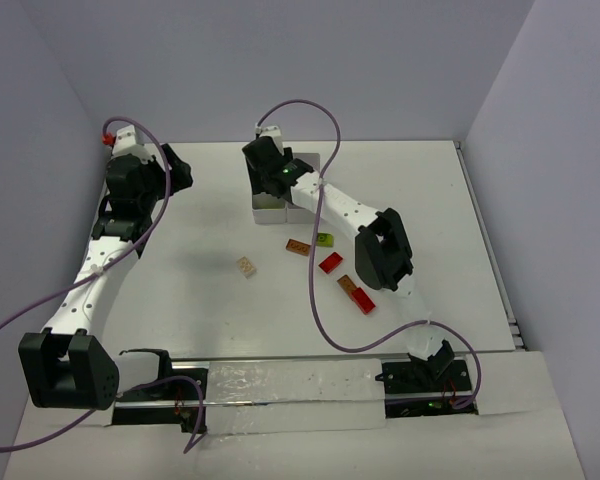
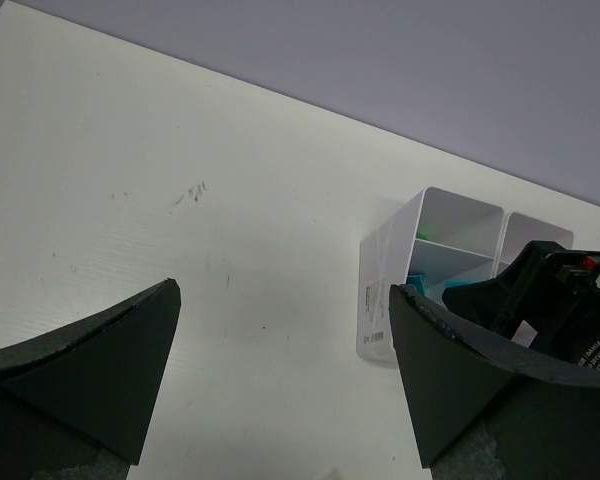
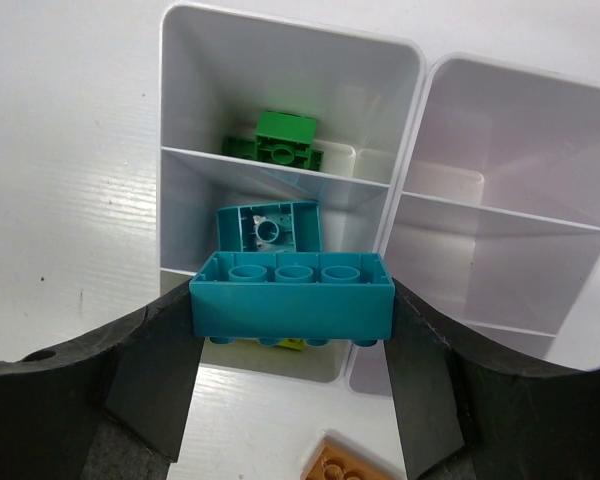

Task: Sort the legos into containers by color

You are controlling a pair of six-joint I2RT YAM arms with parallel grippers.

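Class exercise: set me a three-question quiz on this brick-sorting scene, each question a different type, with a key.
1. True or false: the left gripper is shut.
2. Which colour is the brick that the right gripper holds above the tray? A red, B cyan, C tan.
3. Fill in: in the right wrist view, the tray's farthest left compartment holds a ____ brick.
Key: 1 false; 2 B; 3 green brick.
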